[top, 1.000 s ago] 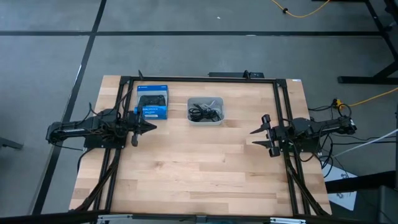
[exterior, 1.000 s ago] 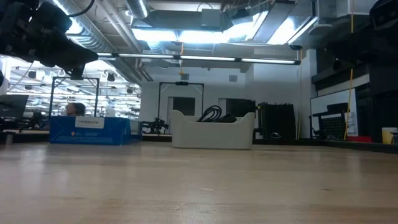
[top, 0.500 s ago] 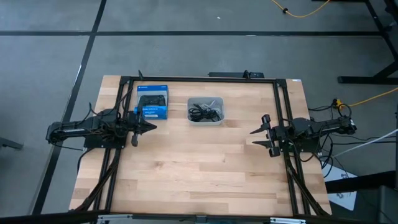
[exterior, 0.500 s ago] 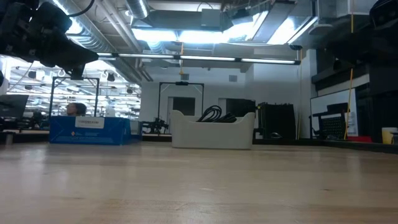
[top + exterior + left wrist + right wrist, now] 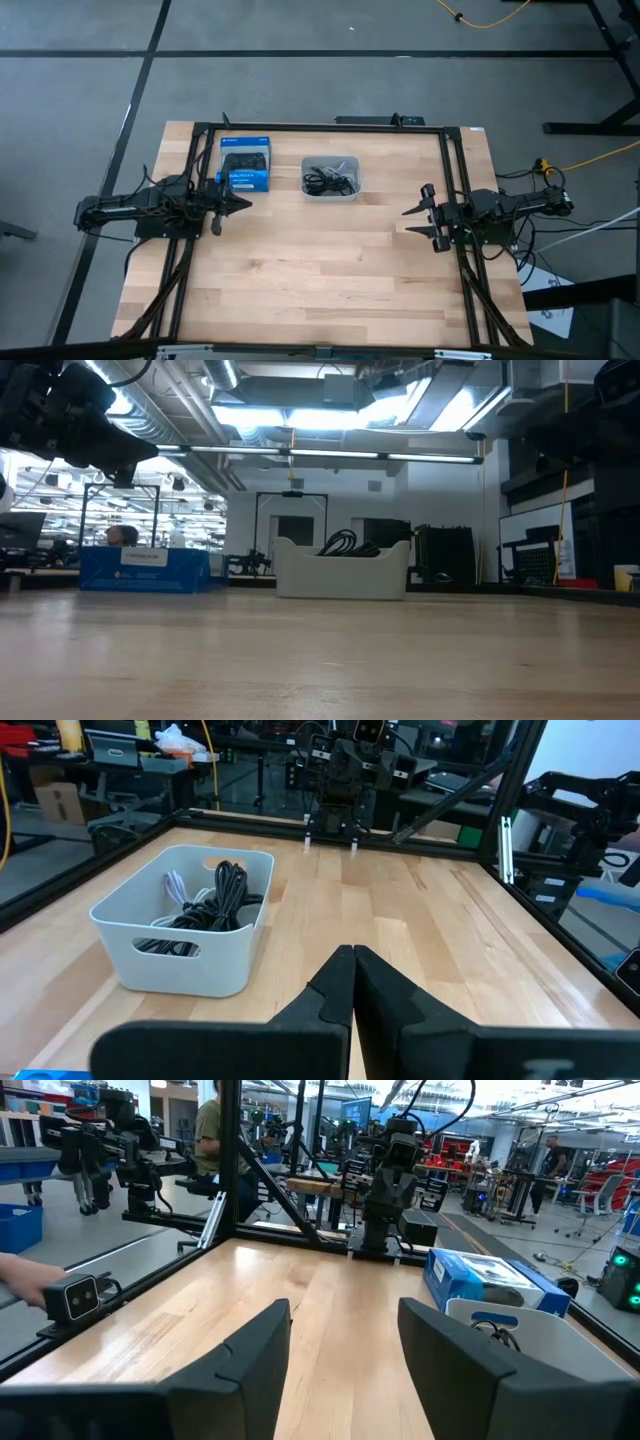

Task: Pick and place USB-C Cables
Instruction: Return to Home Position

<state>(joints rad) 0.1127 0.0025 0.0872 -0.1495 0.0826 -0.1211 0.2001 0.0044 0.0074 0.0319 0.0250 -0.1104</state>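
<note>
The left claw (image 5: 352,968) hung at the left side of the table (image 5: 320,270) with its two dark fingers pressed together, nothing between them. The right claw (image 5: 345,1335) sat at the opposite side, facing inward, its fingers partly open and empty. The wood between the two claws in the high view was bare boards.

Ahead of the left claw and off to one side stood the white bin (image 5: 190,960), well apart from the fingertips. The USB-C Cables (image 5: 215,895) lay heaped inside it, black coils tangled with a pale one, one black loop rising above the rim. From above, the bin (image 5: 356,176) stood in the table's far half, roughly midway between the left claw (image 5: 240,203) and the right claw (image 5: 416,214) and touching neither; the cables (image 5: 330,181) showed as a dark knot within its walls. From table height, a black loop (image 5: 345,543) stood up over the bin's wall (image 5: 340,580).

The blue box (image 5: 245,165) lay beside the bin, on the left arm's side, close to that claw's tip but apart from it.

Beyond the table's far edge, a person (image 5: 212,1130) stood among workshop racks and benches.
</note>
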